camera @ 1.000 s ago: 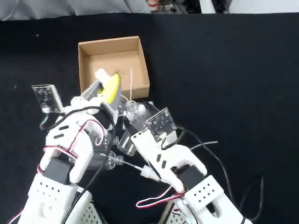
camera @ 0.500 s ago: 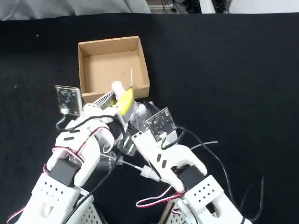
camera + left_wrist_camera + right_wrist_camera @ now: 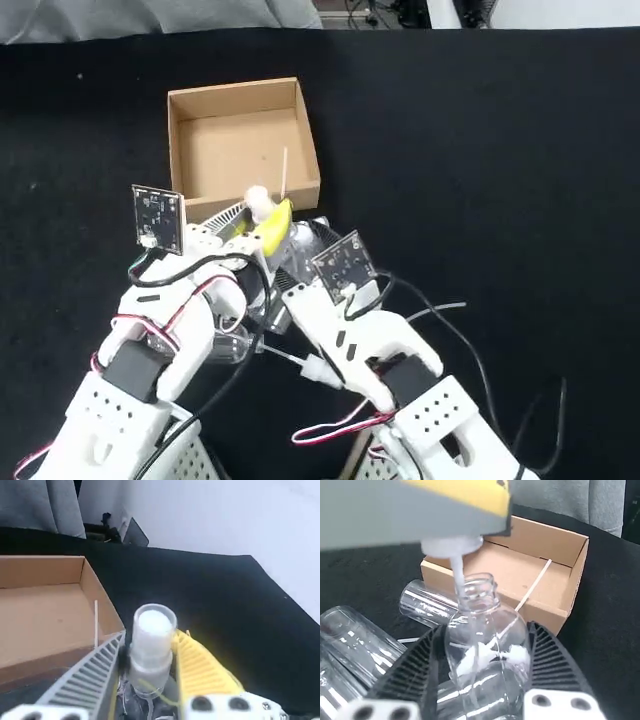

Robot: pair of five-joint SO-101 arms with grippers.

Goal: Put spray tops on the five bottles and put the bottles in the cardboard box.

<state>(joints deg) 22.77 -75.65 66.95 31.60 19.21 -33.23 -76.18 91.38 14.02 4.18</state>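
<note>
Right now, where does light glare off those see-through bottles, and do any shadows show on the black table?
Right wrist view: white glare streaks run down the held bottle and along the lying bottles beside it. High view: the black table shows no distinct shadows. Left wrist view: the spray top is softly lit, with no hard glints.

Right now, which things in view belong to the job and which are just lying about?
Job: white spray top in the left pincer; clear round bottle in the right pincer; spare clear bottles lying beside it; brown cardboard box; thin white tube reaching over the box's near edge.
Lying about: black table cover; grey cloth behind the table.
</note>
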